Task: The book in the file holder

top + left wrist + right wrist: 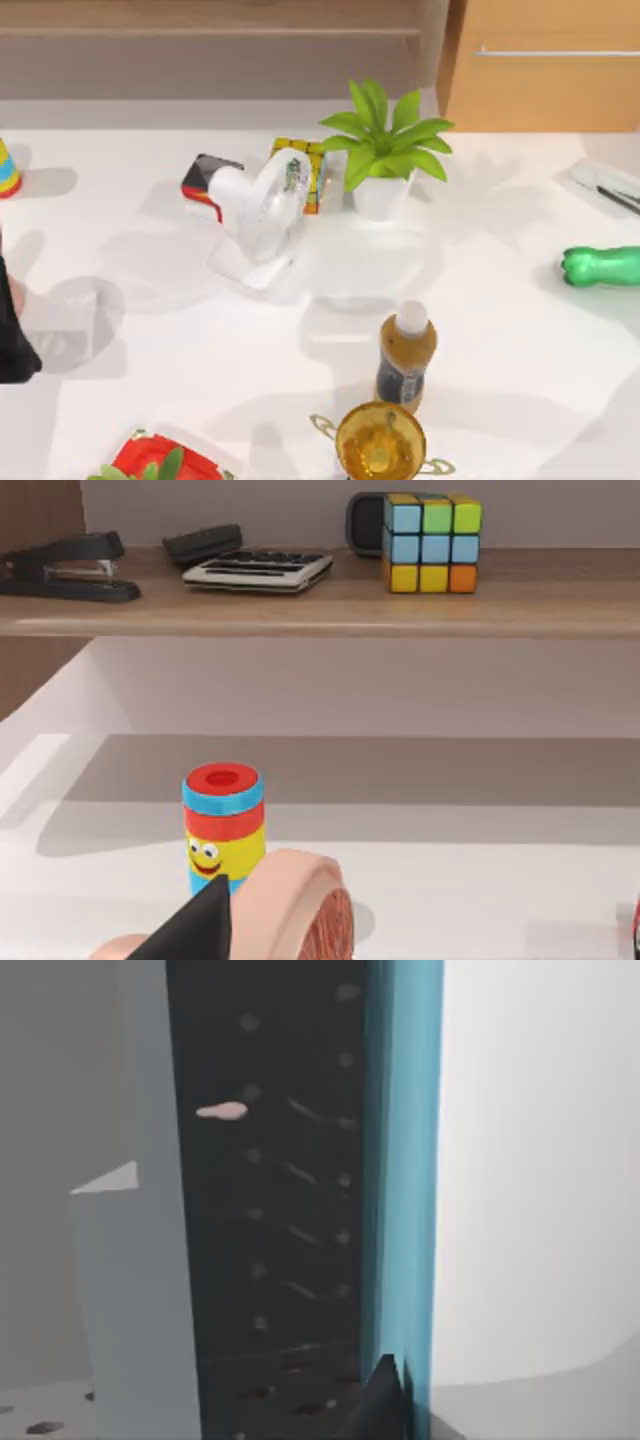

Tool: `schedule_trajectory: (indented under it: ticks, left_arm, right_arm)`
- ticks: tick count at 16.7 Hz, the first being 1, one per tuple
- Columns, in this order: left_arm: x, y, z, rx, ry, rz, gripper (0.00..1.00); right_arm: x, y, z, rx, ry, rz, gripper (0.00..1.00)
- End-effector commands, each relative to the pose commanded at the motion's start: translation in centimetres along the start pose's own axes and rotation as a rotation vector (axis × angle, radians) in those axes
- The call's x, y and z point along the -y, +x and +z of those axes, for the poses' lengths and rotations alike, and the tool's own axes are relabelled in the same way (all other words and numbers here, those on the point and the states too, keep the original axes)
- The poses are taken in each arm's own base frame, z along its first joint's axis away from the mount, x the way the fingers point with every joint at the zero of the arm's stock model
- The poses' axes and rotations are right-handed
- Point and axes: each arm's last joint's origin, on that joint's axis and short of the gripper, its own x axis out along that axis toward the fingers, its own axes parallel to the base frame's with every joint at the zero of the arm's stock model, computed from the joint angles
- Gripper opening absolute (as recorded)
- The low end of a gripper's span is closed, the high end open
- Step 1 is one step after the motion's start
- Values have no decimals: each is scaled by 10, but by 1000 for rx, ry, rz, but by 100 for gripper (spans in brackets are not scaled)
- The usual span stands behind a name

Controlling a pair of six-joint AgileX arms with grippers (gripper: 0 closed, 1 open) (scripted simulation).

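Top view: white table (520,350) crowded w/ clutter. Centre-left, a white arm (262,205) over a clear stand; behind it a colour cube (305,170) & a red-black block (203,175). Potted plant (385,150) upper centre, right beside the cube. Amber bottle (405,355) w/ white cap lower centre, gold trophy cup (380,440) just below it at the bottom edge. Green bottle (605,265) at right edge, pen-like thing (610,190) upper right. Striped toy (8,170) far left edge, red item w/ leaves (160,462) bottom left. Wood cabinet (545,60) along the top.

Left gripper (215,925): dark tip low in left wrist view, next to a pinkish round thing (300,910); fingers, can't tell. Behind: the toy, and a shelf (330,605) w/ stapler (70,565), calculator (258,570), another cube (432,540).

Right gripper (385,1395): dark tip low in right wrist view, against the book (400,1160) (blue edge, dark cover), upright beside a grey panel (135,1290); fingers, can't tell
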Motion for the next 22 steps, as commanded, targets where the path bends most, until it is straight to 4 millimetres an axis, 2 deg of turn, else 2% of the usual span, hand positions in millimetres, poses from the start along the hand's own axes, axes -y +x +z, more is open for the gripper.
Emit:
schedule_trajectory:
  ticks: [3, 16, 22]
  left_arm:
    - [0, 0, 0, 0, 0, 0, 100]
    - [0, 0, 0, 0, 0, 0, 100]
    - [0, 0, 0, 0, 0, 0, 100]
  right_arm:
    - [0, 0, 0, 0, 0, 0, 0]
    - [0, 0, 0, 0, 0, 0, 98]
    - [0, 0, 0, 0, 0, 0, 100]
